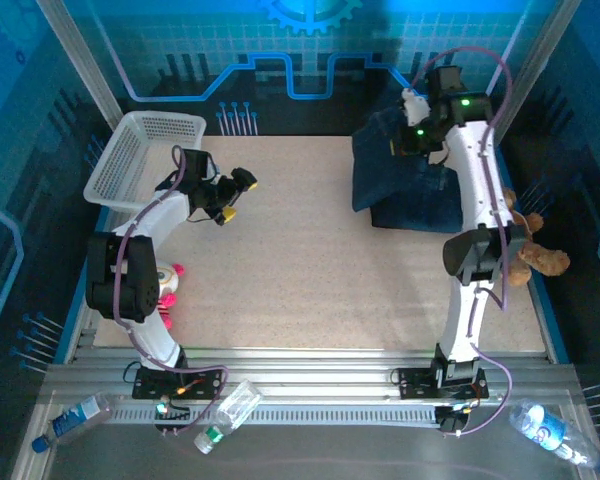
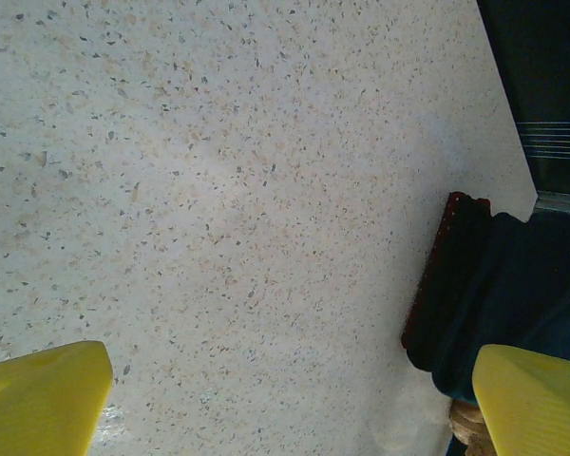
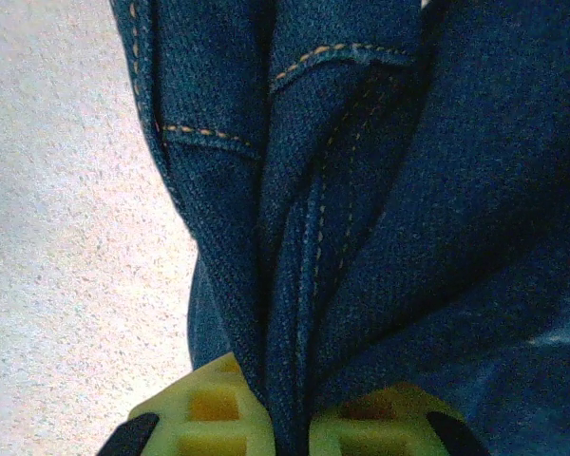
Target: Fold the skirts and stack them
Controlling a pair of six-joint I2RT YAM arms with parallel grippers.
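A dark blue denim skirt (image 1: 385, 150) hangs bunched at the back right of the table, lifted by its upper edge. My right gripper (image 1: 412, 128) is shut on it. In the right wrist view, folds of denim (image 3: 361, 190) with orange stitching are pinched between the yellow fingers of my right gripper (image 3: 290, 423). Under the denim lie more dark skirts (image 1: 420, 205), piled flat. My left gripper (image 1: 236, 192) hovers open over the bare table at the left, holding nothing. The left wrist view has its yellow fingertips (image 2: 43, 399) wide apart, with a red skirt edge (image 2: 445, 261) under dark cloth (image 2: 513, 294) at the right.
A white mesh basket (image 1: 140, 150) stands at the back left. A brown teddy bear (image 1: 535, 250) sits at the right edge beside my right arm. A pink-and-white plush toy (image 1: 168, 285) lies by the left arm's base. Plastic bottles (image 1: 230, 410) lie on the near rail.
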